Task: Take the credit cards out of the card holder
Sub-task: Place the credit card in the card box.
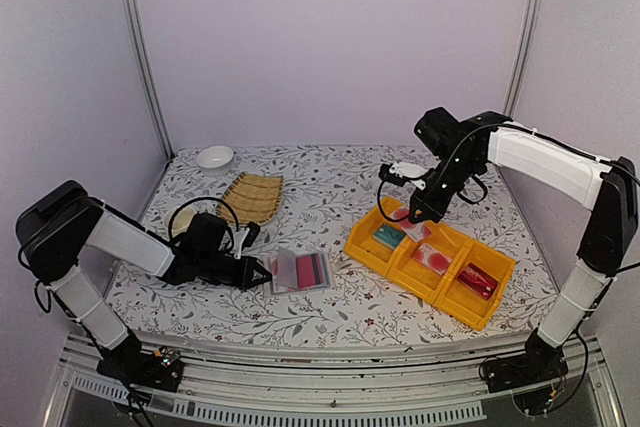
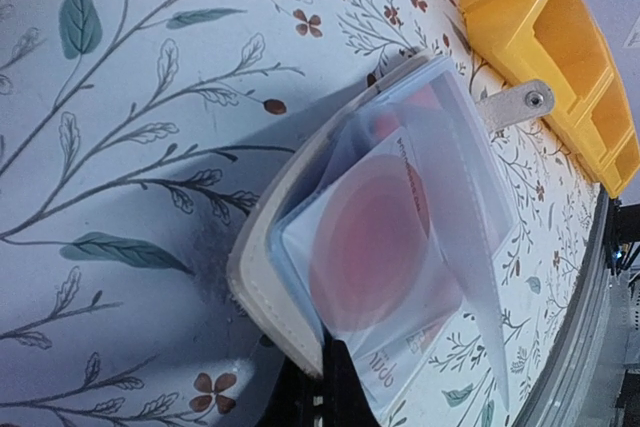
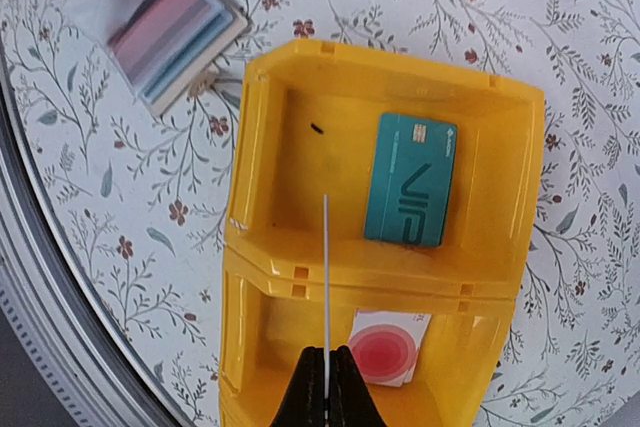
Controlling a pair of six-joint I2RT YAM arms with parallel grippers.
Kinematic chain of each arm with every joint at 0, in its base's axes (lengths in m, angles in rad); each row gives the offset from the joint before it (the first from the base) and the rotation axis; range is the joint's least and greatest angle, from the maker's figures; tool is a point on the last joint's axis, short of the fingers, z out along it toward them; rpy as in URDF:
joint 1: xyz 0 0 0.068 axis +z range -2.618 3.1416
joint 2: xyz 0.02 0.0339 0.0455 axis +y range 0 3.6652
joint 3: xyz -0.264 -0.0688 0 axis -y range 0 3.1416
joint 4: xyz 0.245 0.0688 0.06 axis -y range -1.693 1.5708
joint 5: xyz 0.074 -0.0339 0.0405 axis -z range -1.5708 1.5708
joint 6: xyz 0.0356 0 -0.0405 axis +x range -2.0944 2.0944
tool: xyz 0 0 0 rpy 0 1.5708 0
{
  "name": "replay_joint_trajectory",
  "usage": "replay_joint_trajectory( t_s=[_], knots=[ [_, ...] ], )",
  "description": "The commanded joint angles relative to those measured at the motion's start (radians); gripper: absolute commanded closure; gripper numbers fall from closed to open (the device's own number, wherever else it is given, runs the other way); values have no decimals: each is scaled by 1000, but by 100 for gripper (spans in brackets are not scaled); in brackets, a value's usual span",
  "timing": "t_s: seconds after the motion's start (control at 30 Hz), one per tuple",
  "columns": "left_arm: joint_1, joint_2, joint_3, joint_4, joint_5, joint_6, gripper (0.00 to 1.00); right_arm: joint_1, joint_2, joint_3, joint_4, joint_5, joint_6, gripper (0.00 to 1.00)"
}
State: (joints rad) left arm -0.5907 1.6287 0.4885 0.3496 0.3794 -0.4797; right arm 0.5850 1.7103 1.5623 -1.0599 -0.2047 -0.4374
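Right wrist view showed the right fingers [image 3: 305, 395] clenched on a thin card [image 3: 327, 277], edge-on over the yellow tray [image 3: 262, 157] holding a teal card [image 3: 412, 179] and a red-circle card [image 3: 385, 352]. The left fingers [image 2: 300, 402] gripped the card holder [image 2: 262, 277] on the desk [image 2: 120, 177]. Likely next: release the thin card into a compartment.

A small white bowl [image 1: 214, 156] sat at the upper left of the floral-patterned tablecloth [image 1: 330, 187], with a woven bamboo mat [image 1: 252, 196] just below-right. Three joined yellow plastic trays [image 1: 372, 261] lay right of centre; the rightmost held a red object [image 1: 478, 280], perhaps a packet.
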Motion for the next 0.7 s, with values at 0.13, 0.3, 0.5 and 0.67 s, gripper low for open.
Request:
replay_joint_trajectory(
  t_s=[0.13,0.3,0.5,0.67],
  knots=[
    [7,-3,8,-65,-31,38,100,8,-28,-135,-61,135,-130,98],
    [6,-7,5,-62,-33,32,100,9,-51,-219,-66,178,-150,98],
    [5,-4,5,-60,-33,29,100,4,-7,-233,-63,247,-157,98],
    [3,-1,9,-60,-35,29,100,-2,46,-200,-80,268,-145,98]
  ],
)
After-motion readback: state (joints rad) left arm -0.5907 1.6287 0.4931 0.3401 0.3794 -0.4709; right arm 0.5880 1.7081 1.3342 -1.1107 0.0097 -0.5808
